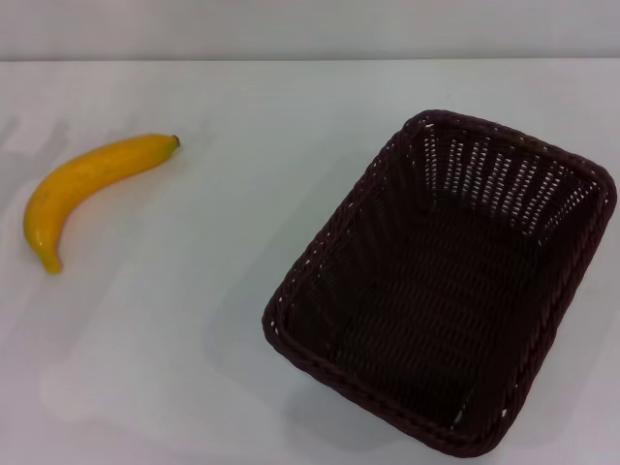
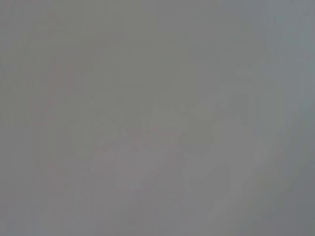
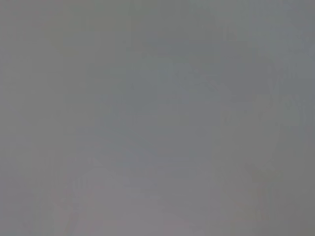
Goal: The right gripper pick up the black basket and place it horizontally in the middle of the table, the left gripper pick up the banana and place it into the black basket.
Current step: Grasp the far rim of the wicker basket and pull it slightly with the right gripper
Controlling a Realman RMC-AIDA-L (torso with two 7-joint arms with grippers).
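The black basket [image 1: 446,281] stands empty on the right side of the white table [image 1: 242,291], turned at a slant with one corner toward the front edge. The banana [image 1: 82,189] lies on the table at the far left, its dark stem tip pointing to the back right. Neither the left gripper nor the right gripper shows in the head view. Both wrist views show only a plain grey surface, with no fingers and no object.
The table's far edge runs across the top of the head view, with a pale wall [image 1: 310,29] behind it. A bare stretch of tabletop lies between the banana and the basket.
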